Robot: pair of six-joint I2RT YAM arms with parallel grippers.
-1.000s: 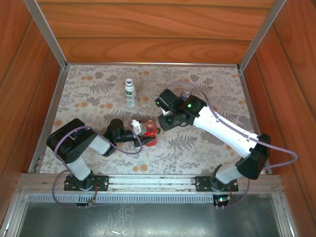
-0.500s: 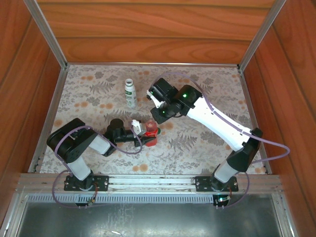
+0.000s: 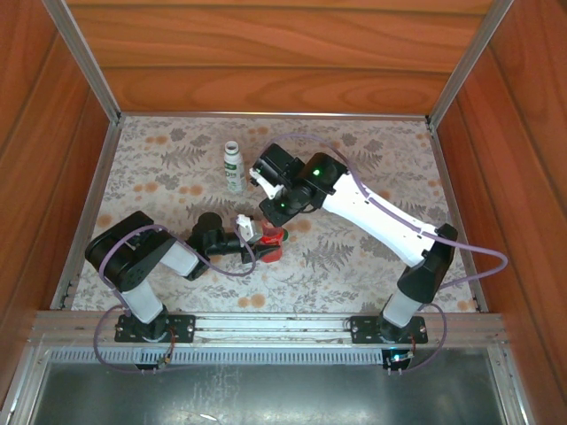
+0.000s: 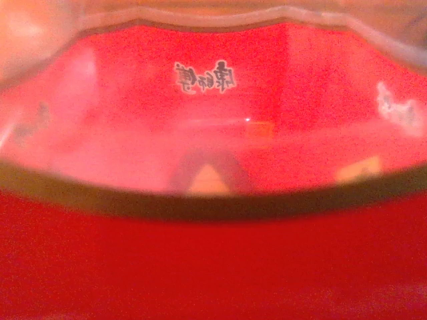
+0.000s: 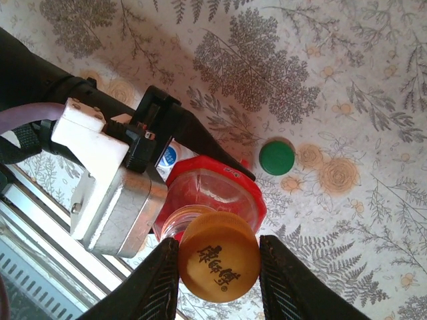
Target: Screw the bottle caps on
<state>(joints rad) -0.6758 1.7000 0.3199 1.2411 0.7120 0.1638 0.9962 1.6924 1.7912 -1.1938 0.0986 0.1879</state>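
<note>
Two arms rise from the near edge of the floral-covered table (image 3: 381, 150). At lower left of the top view, the left gripper (image 3: 259, 243) lies low and is clamped tight around the red bottle (image 3: 273, 239), which stands just left of the frame's centre. The left wrist camera sits so close that the bottle's red label (image 4: 213, 133) is a blur.

The right gripper (image 5: 220, 275) is closed partway on the orange cap (image 5: 219, 257), pinching it between its two fingers (image 5: 163, 280). In the right wrist view the cap overlaps the bottle's open neck (image 5: 172, 227); I cannot tell whether they touch. The green cap (image 5: 277, 157) lies flat on the table, right of the red bottle and apart from it.

Farther back, upper left of centre, the white bottle (image 3: 233, 168) stands upright and uncapped.
</note>
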